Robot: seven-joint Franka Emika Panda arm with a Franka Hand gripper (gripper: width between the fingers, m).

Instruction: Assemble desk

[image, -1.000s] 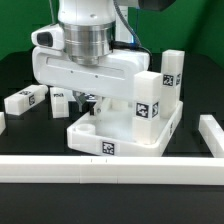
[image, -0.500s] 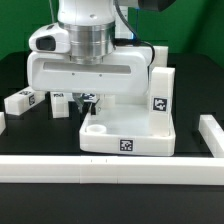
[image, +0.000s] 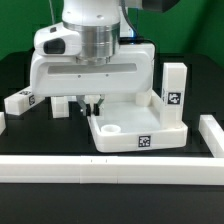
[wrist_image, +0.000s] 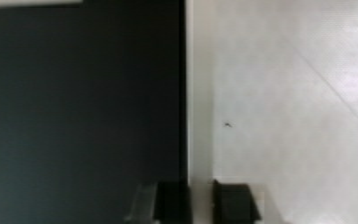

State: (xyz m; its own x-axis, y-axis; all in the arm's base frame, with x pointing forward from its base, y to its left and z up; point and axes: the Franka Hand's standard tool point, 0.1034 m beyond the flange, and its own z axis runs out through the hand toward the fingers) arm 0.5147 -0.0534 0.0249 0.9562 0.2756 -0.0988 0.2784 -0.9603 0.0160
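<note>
Tabletop (image: 15,75) is black and mostly bare. The desk top (image: 145,118) sits flat on it, near the front border rail (image: 100,165) but apart from it. My read of the step: shifting the desk top by its rim into a better pose for the next leg. To do it well, I'd keep it sliding flat, move slowly so the thin rim doesn't twist out of the grip, and not lift one edge. One upright leg (image: 175,90) stands in the near corner on the exterior view's right; it should be kept away from my wrist housing during any turn. Loose legs (image: 24,100) lie on the exterior view's left, close to the sweep path, so watch them. Pincer (image: 92,100) is clenched, and appears to pinch the rim on the exterior view's left side. In the wrist view the rim edge runs straight between the pincer's (wrist_image: 199,200) tips, with white desk top (wrist_image: 282,100) on one side and dark tabletop on the other. The rest of the desk top lies to the exterior view's right of the pincer.
</note>
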